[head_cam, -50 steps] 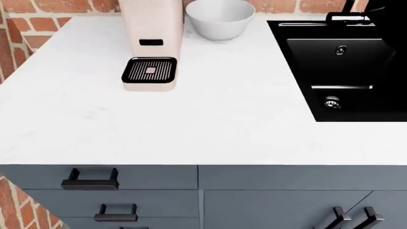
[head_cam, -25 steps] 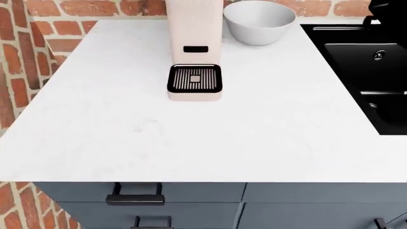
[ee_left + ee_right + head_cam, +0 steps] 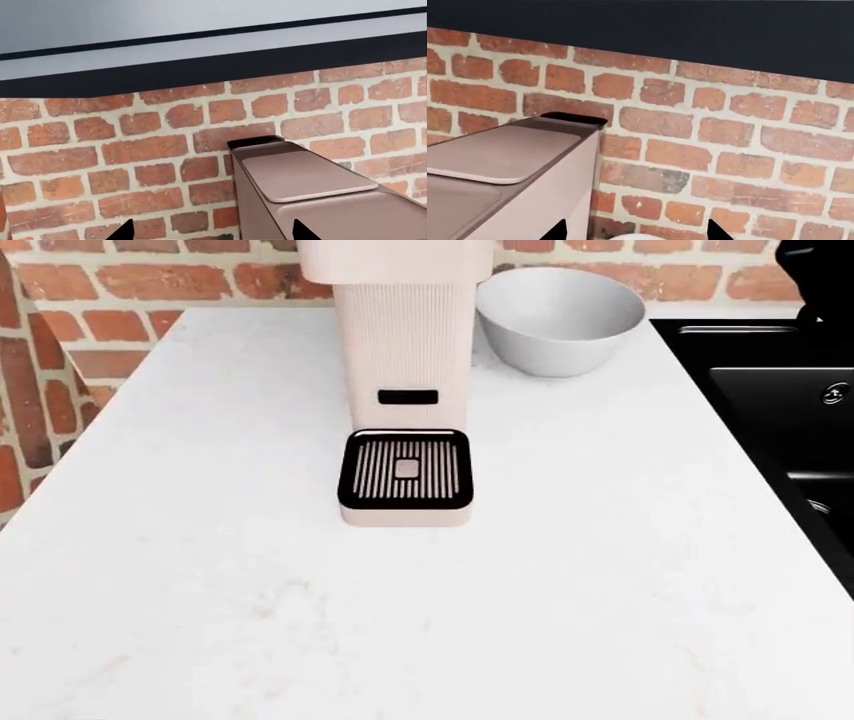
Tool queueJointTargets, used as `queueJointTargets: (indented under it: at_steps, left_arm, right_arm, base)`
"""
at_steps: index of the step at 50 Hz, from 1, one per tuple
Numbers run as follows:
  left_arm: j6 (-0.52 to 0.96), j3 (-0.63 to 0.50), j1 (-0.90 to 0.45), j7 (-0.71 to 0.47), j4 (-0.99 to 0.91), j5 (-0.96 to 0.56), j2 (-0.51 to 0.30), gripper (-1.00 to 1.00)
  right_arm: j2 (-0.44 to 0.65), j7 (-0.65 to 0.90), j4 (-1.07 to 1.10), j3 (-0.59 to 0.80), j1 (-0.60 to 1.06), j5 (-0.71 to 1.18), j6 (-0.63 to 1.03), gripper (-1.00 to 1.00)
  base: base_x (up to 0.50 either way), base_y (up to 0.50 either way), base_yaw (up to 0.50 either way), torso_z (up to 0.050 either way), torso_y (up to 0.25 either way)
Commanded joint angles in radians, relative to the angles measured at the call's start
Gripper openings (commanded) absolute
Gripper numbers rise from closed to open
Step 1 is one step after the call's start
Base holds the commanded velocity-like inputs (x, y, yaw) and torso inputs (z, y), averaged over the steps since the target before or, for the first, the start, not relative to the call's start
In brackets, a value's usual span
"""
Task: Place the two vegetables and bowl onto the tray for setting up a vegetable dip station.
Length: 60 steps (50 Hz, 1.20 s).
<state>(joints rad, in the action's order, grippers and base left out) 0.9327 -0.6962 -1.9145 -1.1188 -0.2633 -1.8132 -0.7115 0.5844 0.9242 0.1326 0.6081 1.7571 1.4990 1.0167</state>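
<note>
The white bowl stands upright at the back of the white counter, just right of a pink coffee machine and left of the sink. A white sliver at the edge of the right wrist view may be its rim. The two vegetables and the tray are out of view. Part of a dark arm shows at the top right corner of the head view. Only the dark fingertips of my left gripper show, wide apart and empty, facing the brick wall beside the machine's top. My right gripper is likewise open and empty, with the machine's top beside it.
A black sink basin is set into the counter at the right edge. A brick wall runs behind the counter and down its left side. A dark cabinet underside hangs above the wall.
The head view has shifted closer over the counter. The coffee machine and bowl now sit lower and further right in it, and the drawers below the counter have dropped out of view.
</note>
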Motion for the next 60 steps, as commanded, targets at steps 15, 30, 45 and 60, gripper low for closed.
queueJointTargets:
  at_steps: [15, 30, 45, 60]
  left_arm:
    - [-0.001, -0.001, -0.001, -0.003, 0.002, -0.001, -0.004, 1.0]
    - [-0.001, -0.003, -0.002, -0.002, 0.003, 0.001, -0.004, 1.0]
    - [-0.001, -0.006, -0.002, -0.004, 0.002, 0.001, -0.001, 1.0]
    - [-0.002, -0.008, 0.0, -0.001, 0.001, 0.003, -0.002, 1.0]
  right_arm:
    - [-0.004, 0.015, -0.134, 0.031, -0.02, -0.026, 0.003, 1.0]
    - [-0.02, -0.09, -0.41, 0.048, -0.038, -0.094, -0.047, 1.0]
    - [-0.118, -0.285, -0.784, 0.086, 0.031, -0.199, -0.135, 1.0]
    - [-0.372, -0.558, -1.439, 0.189, 0.19, -0.365, -0.268, 1.0]
  base:
    - [0.0, 0.0, 0.0, 0.0, 0.0]
    - [0.0, 0.0, 0.0, 0.0, 0.0]
    - [0.0, 0.0, 0.0, 0.0, 0.0]
    - [0.0, 0.0, 0.0, 0.0, 0.0]
